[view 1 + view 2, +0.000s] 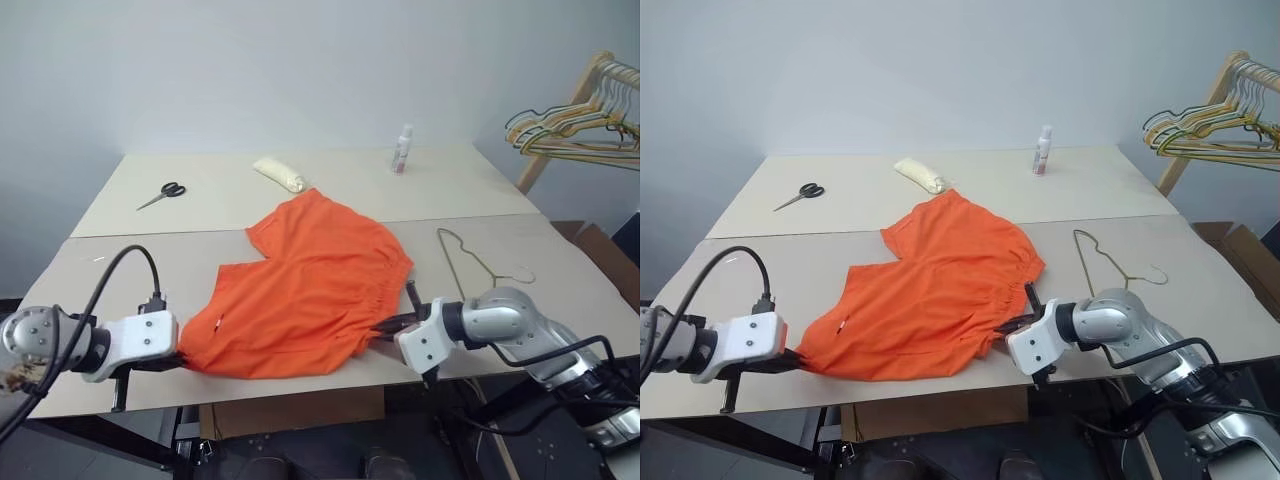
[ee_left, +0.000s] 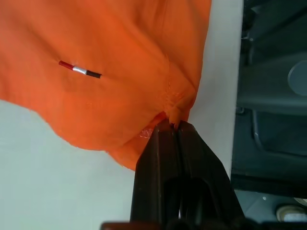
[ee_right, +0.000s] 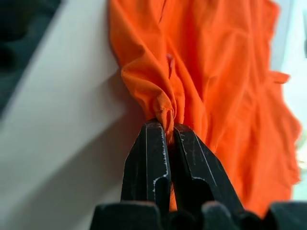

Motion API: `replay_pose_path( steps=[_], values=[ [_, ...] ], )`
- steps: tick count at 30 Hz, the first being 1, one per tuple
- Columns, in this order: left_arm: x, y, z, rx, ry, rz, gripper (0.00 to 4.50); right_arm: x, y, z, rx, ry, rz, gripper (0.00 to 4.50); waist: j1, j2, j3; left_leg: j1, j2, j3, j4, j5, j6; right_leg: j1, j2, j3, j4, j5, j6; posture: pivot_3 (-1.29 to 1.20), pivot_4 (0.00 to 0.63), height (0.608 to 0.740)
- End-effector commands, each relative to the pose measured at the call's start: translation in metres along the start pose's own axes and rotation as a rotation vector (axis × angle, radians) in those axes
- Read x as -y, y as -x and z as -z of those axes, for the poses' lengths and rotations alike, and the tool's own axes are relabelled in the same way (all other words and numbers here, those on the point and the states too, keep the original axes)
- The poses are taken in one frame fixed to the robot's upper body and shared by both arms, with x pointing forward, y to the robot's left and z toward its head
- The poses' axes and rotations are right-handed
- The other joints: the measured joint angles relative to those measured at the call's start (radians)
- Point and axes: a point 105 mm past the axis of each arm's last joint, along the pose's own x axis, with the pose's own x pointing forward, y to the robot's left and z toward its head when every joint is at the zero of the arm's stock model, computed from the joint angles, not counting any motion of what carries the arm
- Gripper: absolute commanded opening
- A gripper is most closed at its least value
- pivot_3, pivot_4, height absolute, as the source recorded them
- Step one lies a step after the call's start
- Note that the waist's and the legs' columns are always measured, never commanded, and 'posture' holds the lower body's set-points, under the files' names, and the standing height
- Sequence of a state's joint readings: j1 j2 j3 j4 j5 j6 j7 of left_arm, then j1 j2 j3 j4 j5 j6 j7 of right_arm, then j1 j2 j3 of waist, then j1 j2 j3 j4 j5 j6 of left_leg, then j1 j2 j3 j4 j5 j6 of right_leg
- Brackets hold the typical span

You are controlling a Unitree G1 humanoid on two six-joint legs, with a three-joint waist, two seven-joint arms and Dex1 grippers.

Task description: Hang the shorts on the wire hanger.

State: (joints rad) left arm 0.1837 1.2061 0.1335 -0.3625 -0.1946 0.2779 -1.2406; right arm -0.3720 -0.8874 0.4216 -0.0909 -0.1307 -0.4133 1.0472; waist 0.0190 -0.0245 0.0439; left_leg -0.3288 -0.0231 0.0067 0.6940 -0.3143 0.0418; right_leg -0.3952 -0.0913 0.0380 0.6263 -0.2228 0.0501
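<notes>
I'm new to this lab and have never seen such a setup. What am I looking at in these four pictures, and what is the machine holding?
This is a humanoid robot with two arms, each ending in a two-fingered black gripper. The two wide pictures come from cameras in its head, looking down over a table. The two close-ups come from cameras on its wrists, looking along the fingers.

On the table lie the orange shorts, a bare wire hanger, scissors, a small bottle and a pale yellowish bundle. A rack with coloured hangers stands at the far right.

The left gripper and the right gripper are each shut on an edge of the shorts, at opposite sides near the table's front.
</notes>
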Motion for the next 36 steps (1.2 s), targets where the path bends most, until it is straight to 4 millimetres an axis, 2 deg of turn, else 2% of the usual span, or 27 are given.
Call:
replay_pose_path(
  steps=[1, 2, 5, 8, 11, 15, 17, 18, 19, 20, 23, 25, 29, 30, 33, 36],
  values=[
    [0.009, -0.002, -0.005, -0.010, -0.021, 0.055, 0.01, 0.002, 0.005, -0.006, 0.027, 0.033, -0.030, 0.00, -0.002, 0.000, 0.000, 0.000, 0.000, 0.000, 0.000, 0.000, 0.000, 0.000, 0.000, 0.000, 0.000, 0.000, 0.000, 0.07, 0.000, 0.740],
    [0.010, -0.003, -0.003, -0.022, -0.021, 0.060, 0.01, 0.002, 0.004, -0.006, 0.036, 0.046, -0.032, 0.00, -0.004, 0.000, 0.000, 0.000, 0.000, 0.000, 0.000, 0.000, 0.000, 0.000, 0.000, 0.000, 0.001, 0.000, 0.000, 0.07, 0.000, 0.740],
    [0.005, -0.005, 0.006, -0.074, -0.027, 0.042, 0.00, 0.003, 0.000, -0.005, 0.041, 0.079, -0.024, 0.91, -0.007, 0.000, 0.000, 0.001, 0.001, 0.000, 0.000, 0.000, 0.000, 0.001, 0.001, 0.000, 0.001, 0.000, 0.000, 0.08, 0.000, 0.740],
    [0.002, -0.003, 0.010, -0.085, -0.037, 0.036, 0.63, -0.003, 0.005, -0.001, 0.024, 0.078, -0.071, 1.97, -0.006, 0.000, 0.000, 0.001, 0.001, 0.000, 0.000, 0.000, 0.000, 0.001, 0.001, 0.000, 0.001, 0.000, -0.001, 0.07, 0.000, 0.740],
    [-0.002, 0.003, 0.010, -0.088, -0.040, 0.028, 1.64, -0.006, 0.016, -0.001, 0.029, 0.029, -0.078, 3.08, -0.004, 0.000, 0.000, -0.001, 0.001, 0.000, 0.000, 0.000, 0.000, -0.001, 0.000, 0.000, 0.000, 0.000, -0.001, 0.07, 0.000, 0.740],
    [-0.012, 0.020, 0.015, -0.116, -0.029, -0.003, 3.01, 0.004, 0.045, -0.003, 0.045, -0.144, 0.045, 4.50, 0.003, 0.000, 0.000, -0.008, 0.000, 0.000, 0.001, 0.000, 0.000, -0.008, 0.000, -0.001, 0.001, 0.001, -0.001, 0.07, 0.000, 0.740],
    [-0.016, 0.026, 0.011, -0.077, -0.008, -0.024, 3.68, 0.014, 0.055, 0.002, 0.015, -0.249, 0.151, 4.50, 0.003, 0.000, 0.000, -0.008, 0.001, 0.000, 0.001, 0.000, 0.000, -0.008, 0.000, -0.001, 0.001, 0.001, -0.001, 0.07, 0.000, 0.740],
    [-0.026, 0.030, -0.001, 0.019, 0.014, -0.084, 3.96, 0.027, 0.063, 0.015, -0.036, -0.367, 0.281, 4.50, 0.002, 0.000, 0.000, -0.007, 0.001, 0.000, 0.001, 0.000, 0.000, -0.008, 0.000, -0.001, 0.001, 0.001, -0.001, 0.07, 0.000, 0.740],
    [-0.032, 0.034, -0.010, 0.090, 0.028, -0.123, 3.96, 0.035, 0.069, 0.025, -0.076, -0.450, 0.370, 4.50, 0.002, 0.000, 0.000, -0.008, 0.001, 0.000, 0.001, 0.000, 0.000, -0.008, 0.000, -0.001, 0.002, 0.001, -0.002, 0.07, 0.000, 0.740],
    [-0.037, 0.038, -0.029, 0.230, 0.046, -0.146, 3.96, 0.043, 0.078, 0.039, -0.125, -0.569, 0.485, 4.50, 0.003, -0.001, -0.001, -0.007, 0.001, 0.000, 0.002, 0.000, 0.000, -0.008, 0.000, -0.001, 0.002, 0.001, -0.002, 0.06, 0.000, 0.740],
    [-0.043, 0.044, -0.063, 0.463, 0.032, -0.158, 3.96, 0.051, 0.093, 0.065, -0.219, -0.813, 0.664, 4.50, 0.006, -0.001, -0.001, -0.008, 0.001, -0.001, 0.002, 0.000, 0.000, -0.008, 0.000, -0.002, 0.003, 0.001, -0.002, 0.06, 0.000, 0.740],
    [-0.045, 0.041, -0.079, 0.547, 0.005, -0.150, 3.96, 0.052, 0.098, 0.085, -0.296, -0.990, 0.773, 4.50, 0.006, -0.001, -0.001, -0.008, 0.001, -0.001, 0.002, 0.000, -0.001, -0.009, 0.000, -0.002, 0.002, 0.002, -0.002, 0.05, 0.000, 0.740],
    [-0.052, 0.035, -0.102, 0.675, -0.006, -0.179, 3.96, 0.048, 0.101, 0.112, -0.433, -1.211, 0.921, 4.50, 0.001, -0.001, -0.001, -0.009, 0.000, -0.001, 0.001, 0.000, -0.002, -0.011, 0.000, -0.001, 0.002, 0.003, -0.003, 0.05, 0.000, 0.740],
    [-0.053, 0.034, -0.114, 0.745, 0.006, -0.177, 3.96, 0.044, 0.097, 0.118, -0.467, -1.274, 0.938, 4.50, 0.000, -0.001, -0.001, -0.010, 0.000, -0.001, 0.001, 0.000, -0.003, -0.010, 0.000, -0.001, 0.002, 0.003, -0.003, 0.05, 0.000, 0.740],
    [-0.048, 0.034, -0.138, 0.876, 0.015, -0.132, 3.96, 0.031, 0.086, 0.129, -0.518, -1.395, 0.948, 4.50, -0.002, -0.001, -0.001, -0.010, 0.000, -0.001, 0.002, 0.000, -0.003, -0.010, -0.001, -0.001, 0.002, 0.003, -0.002, 0.05, 0.000, 0.740],
    [-0.045, 0.034, -0.148, 0.942, 0.025, -0.116, 3.96, 0.021, 0.076, 0.134, -0.528, -1.460, 0.923, 4.50, -0.008, -0.001, -0.001, -0.011, -0.001, -0.001, 0.002, 0.000, -0.003, -0.011, -0.001, 0.000, 0.002, 0.004, -0.001, 0.05, 0.000, 0.740]
  ],
)
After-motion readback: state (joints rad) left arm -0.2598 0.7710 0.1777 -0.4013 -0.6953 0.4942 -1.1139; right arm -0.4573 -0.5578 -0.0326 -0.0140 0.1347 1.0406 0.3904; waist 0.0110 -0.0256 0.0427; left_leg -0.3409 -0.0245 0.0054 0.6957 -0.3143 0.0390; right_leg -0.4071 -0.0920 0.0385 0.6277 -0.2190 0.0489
